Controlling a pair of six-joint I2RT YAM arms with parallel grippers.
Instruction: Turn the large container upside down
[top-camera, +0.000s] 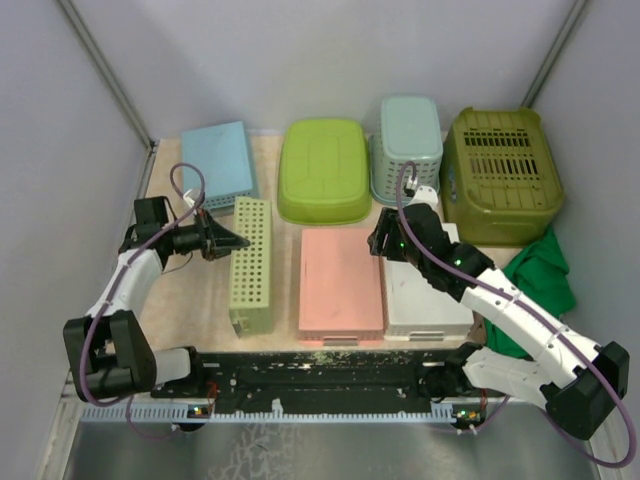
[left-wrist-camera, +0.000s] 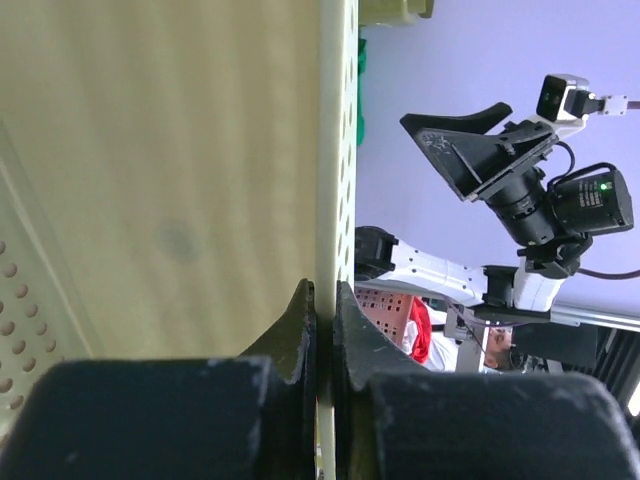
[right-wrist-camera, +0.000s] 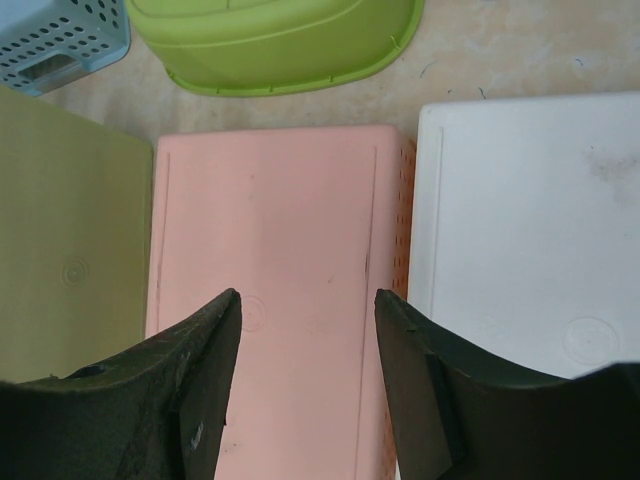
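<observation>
The large container (top-camera: 250, 262), a pale green bin with perforated walls, stands on its long side at the left of the table, its hole-dotted wall facing up. My left gripper (top-camera: 238, 242) is shut on its rim. In the left wrist view the fingers (left-wrist-camera: 322, 295) pinch the thin pale green wall (left-wrist-camera: 338, 150), and the container's smooth bottom (left-wrist-camera: 170, 180) fills the left. My right gripper (top-camera: 380, 243) hovers open over the pink container (right-wrist-camera: 270, 280), with nothing between its fingers (right-wrist-camera: 308, 300). The pale green bottom (right-wrist-camera: 70, 260) shows at the left of the right wrist view.
Upside-down bins surround it: pink (top-camera: 340, 285) and white (top-camera: 425, 295) in front, blue (top-camera: 218, 160), lime green (top-camera: 323, 168), teal (top-camera: 407, 148) and olive (top-camera: 500, 175) along the back. A green cloth (top-camera: 545, 275) lies at the right.
</observation>
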